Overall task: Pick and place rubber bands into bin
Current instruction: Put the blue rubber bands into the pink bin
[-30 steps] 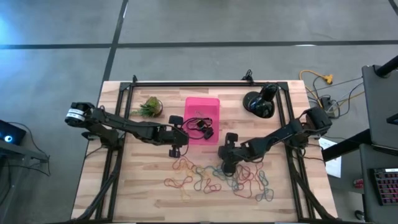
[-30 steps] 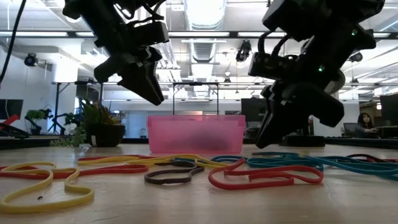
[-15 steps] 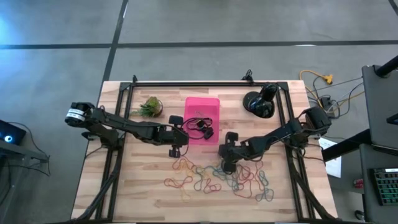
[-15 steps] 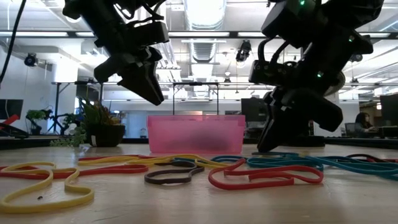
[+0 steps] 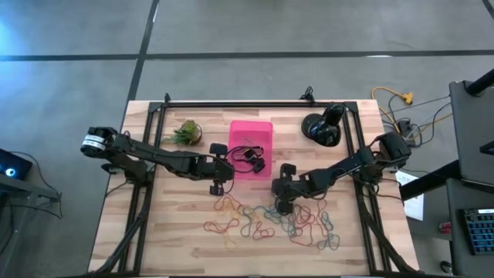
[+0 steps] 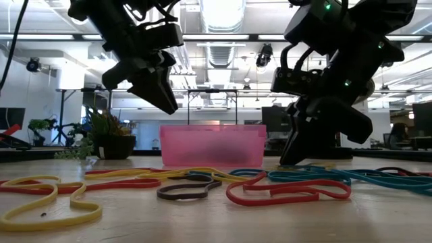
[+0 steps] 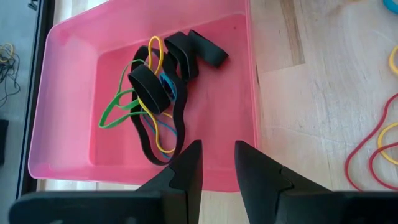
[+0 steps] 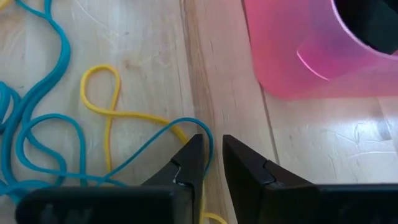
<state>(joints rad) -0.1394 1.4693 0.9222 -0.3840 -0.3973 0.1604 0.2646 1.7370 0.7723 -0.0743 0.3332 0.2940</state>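
Since a second ago the right gripper (image 6: pixel 291 156) has been lowered until its tips meet the table (image 5: pixel 177 232) just in front of the bin (image 5: pixel 251 131), while the left arm has not shifted. The table is covered near its front by a loose tangle of rubber bands (image 5: pixel 266 222), red, orange, yellow, green and blue, lying just beside and in front of the bin. The bin stands at mid-table between a small plant (image 5: pixel 185 132) and a round black object (image 5: pixel 321 128), and a few black, yellow, green and blue bands (image 7: pixel 155 93) are already held in it. The left gripper (image 5: pixel 218 188) is hung above the bin's near-left corner, its fingers (image 7: pixel 186 171) parted a little with nothing between them. The right gripper's fingers (image 8: pixel 188 160) are drawn nearly together over the spot where a blue band (image 8: pixel 37 149) is crossed by a yellow band (image 8: pixel 109 112); whether either strand is actually pinched cannot be told. For a clean pick, the tips should be kept pressed to the wood while they are closed, so that a thin strand is trapped rather than pushed aside. A single band should be taken if possible, since linked neighbours may be dragged along.
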